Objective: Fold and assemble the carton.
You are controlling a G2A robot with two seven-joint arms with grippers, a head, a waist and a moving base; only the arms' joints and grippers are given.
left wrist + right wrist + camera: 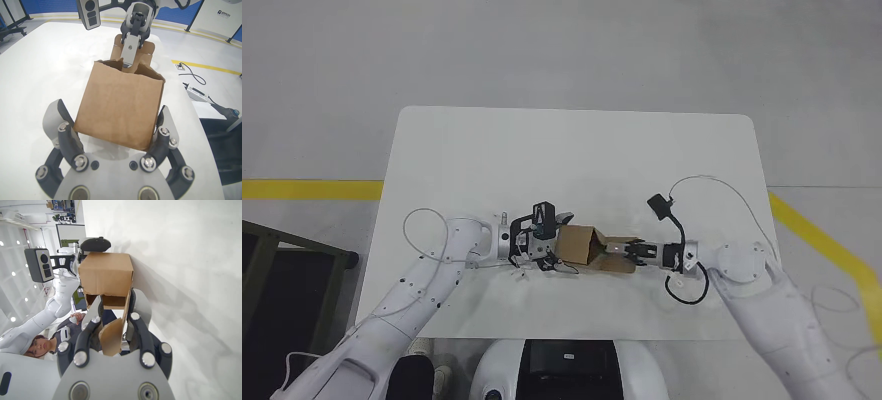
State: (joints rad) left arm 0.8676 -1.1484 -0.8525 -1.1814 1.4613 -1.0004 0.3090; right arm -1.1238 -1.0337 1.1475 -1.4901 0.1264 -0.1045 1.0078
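Two grippers working: left gripper [112, 106] has the brown carton's [122, 91] closed end between its open fingers, right gripper [116, 295] spread apart, one finger inside the open mouth, one outside.

Plain brown carton [119, 106] btwn left gripper [113, 106] silver fingers [52, 121] w/ black pads [65, 113], white table [692, 150] under fingers, grey floor [542, 50] w/ yellow stripe [312, 189] well beyond fingertips, right gripper [116, 296] same silver & black.

Right hand [130, 61] fingertip visible at carton's open mouth
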